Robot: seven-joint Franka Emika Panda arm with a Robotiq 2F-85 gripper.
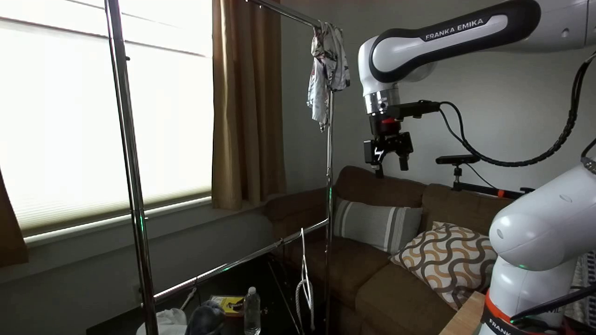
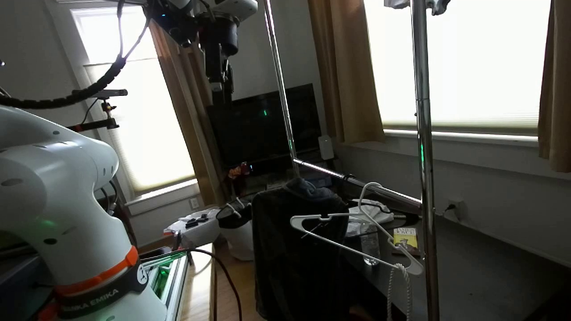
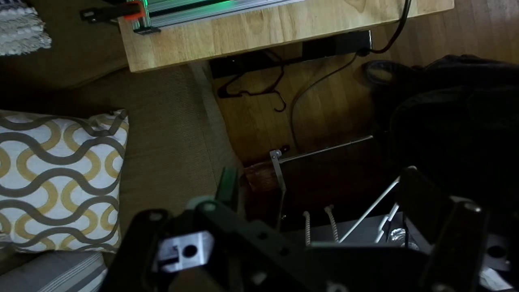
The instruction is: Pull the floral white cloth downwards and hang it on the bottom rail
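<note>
The floral white cloth [image 1: 328,60] hangs crumpled over the end of the rack's upper crossbar [image 1: 288,13], beside the far upright pole. It shows whole in one exterior view, only its lower edge [image 2: 439,6] shows at the top of the other, and it is out of the wrist view. The bottom rail [image 1: 247,258] is a thin silvery rod low between the uprights, also seen in an exterior view [image 2: 388,191]. My gripper [image 1: 392,169] points down in the air, apart from the cloth and lower than it. Its fingers are spread and empty, as the wrist view [image 3: 320,182] also shows.
A white hanger [image 1: 303,260] with a rope hangs on the bottom rail. Upright poles [image 1: 329,186] [image 2: 424,133] flank the rail. A brown sofa with a patterned cushion [image 1: 447,258] stands below the gripper. A bottle [image 1: 252,311] and yellow book [image 2: 406,238] sit on a dark table.
</note>
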